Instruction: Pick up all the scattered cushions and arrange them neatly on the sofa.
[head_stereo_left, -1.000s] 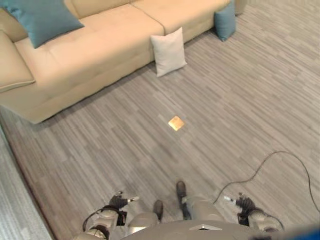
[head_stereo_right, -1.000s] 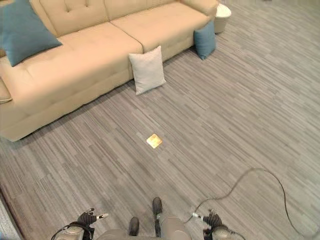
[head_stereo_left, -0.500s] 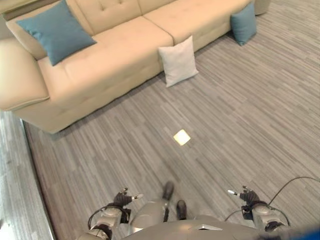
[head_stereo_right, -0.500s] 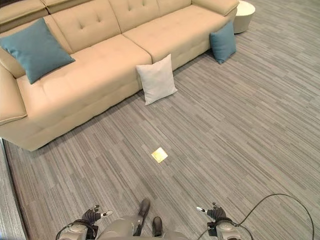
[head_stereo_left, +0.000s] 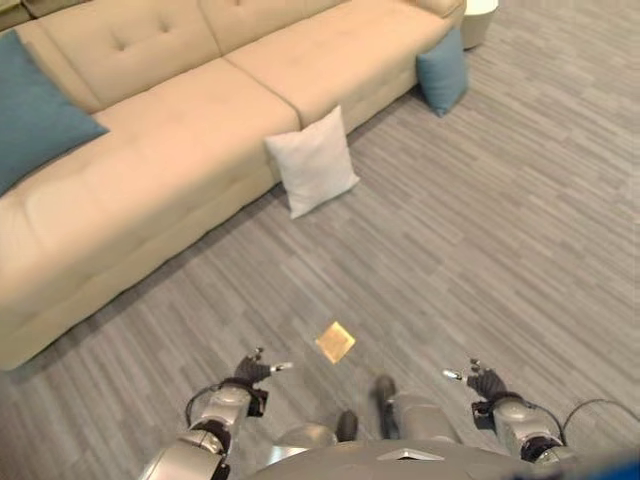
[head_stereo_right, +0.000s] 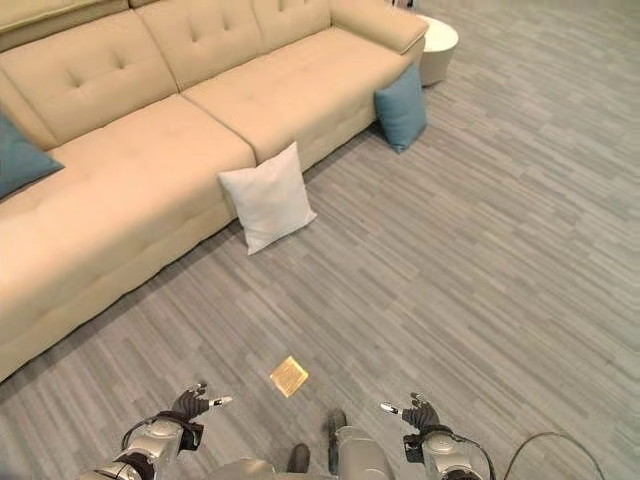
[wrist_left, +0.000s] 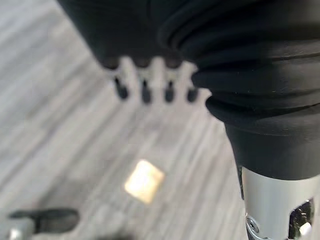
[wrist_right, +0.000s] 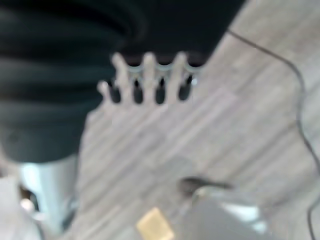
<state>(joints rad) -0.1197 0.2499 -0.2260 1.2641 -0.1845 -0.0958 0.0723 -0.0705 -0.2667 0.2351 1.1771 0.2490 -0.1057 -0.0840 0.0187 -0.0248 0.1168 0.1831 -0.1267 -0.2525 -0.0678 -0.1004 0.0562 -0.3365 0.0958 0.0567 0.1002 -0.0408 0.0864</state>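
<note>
A blue cushion already sits at the left end of the beige sofa. The left robot hand, fingers relaxed and empty, hangs low over the floor. A white cushion leans against the sofa's front edge, ahead of and between the two hands (nearer the left, I judge). The right robot hand is likewise slack and holds nothing. A second blue cushion leans at the sofa's right corner, farther off.

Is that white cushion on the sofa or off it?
Off: the white square cushion stands on the grey floor, leaning against the beige sofa's front.
</note>
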